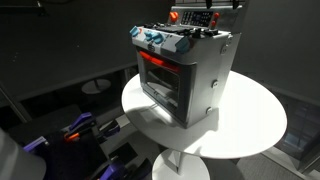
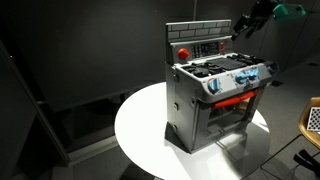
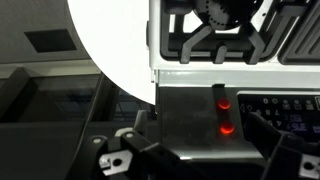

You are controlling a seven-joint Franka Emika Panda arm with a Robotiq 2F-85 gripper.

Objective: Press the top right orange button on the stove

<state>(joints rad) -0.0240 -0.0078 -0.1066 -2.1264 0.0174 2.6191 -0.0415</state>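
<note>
The silver-grey toy stove [image 1: 190, 80] stands on a round white table [image 1: 250, 125] in both exterior views, and also shows in the other exterior view [image 2: 205, 100]. Its oven door handle is orange-red. Its red-trimmed upright control panel [image 2: 205, 47] rises at the back. My gripper [image 2: 243, 27] hovers high beside the panel's end, also seen in an exterior view [image 1: 205, 12], and looks open and empty. In the wrist view my gripper [image 3: 200, 168] is close to the grey panel face [image 3: 185, 120], just below two glowing orange buttons, one [image 3: 222, 102] above the other [image 3: 227, 128].
The burners [image 3: 215, 30] and the white table edge [image 3: 110, 40] show in the wrist view. Dark curtains surround the table. A blue-purple object [image 1: 75, 130] lies low beside the table. A white pedestal [image 1: 180, 165] holds the table up.
</note>
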